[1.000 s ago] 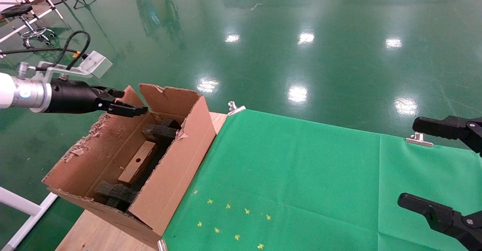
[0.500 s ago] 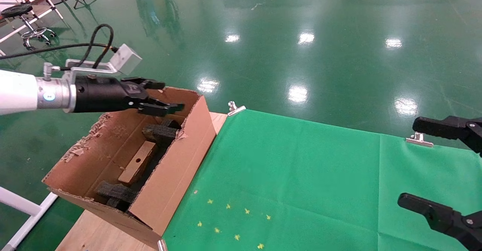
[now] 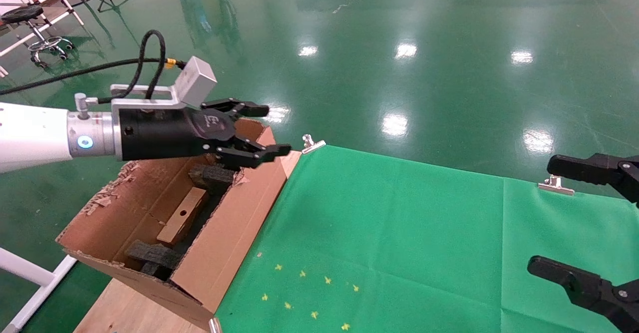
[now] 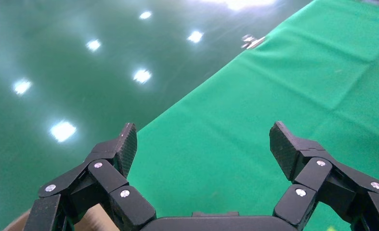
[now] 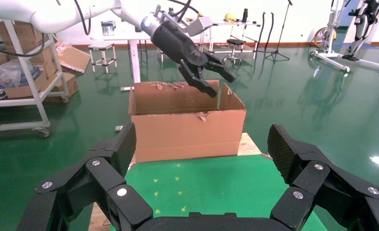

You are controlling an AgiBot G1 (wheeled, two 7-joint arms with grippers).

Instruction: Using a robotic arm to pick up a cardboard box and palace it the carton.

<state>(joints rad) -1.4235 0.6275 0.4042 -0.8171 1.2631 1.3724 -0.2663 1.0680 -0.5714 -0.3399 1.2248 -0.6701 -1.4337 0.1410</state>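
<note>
The carton (image 3: 224,233) stands on the table's left end with its flaps upright. The small reddish-brown cardboard box (image 3: 182,215) lies inside it, leaning between black foam pieces (image 3: 212,175). My left gripper (image 3: 269,129), on the white arm, is open and empty. It hovers over the carton's far right corner, pointing toward the green cloth (image 3: 399,233). In the left wrist view the left gripper (image 4: 202,139) has only cloth between its fingers. My right gripper (image 3: 546,215) is open and empty, parked at the right edge. The right wrist view shows the right gripper (image 5: 202,139), the carton (image 5: 187,127) and the left gripper (image 5: 216,79) above it.
The green cloth is held by metal clips (image 3: 312,143) (image 3: 555,185) and carries several small yellow star marks (image 3: 309,293). Bare wooden tabletop (image 3: 130,313) shows under the carton. The shiny green floor lies beyond the table. Shelves and stands show at the back in the right wrist view.
My left gripper has moved right, from above the carton's far left flap to over its far right corner, still open and empty. The small box and the right arm have not moved.
</note>
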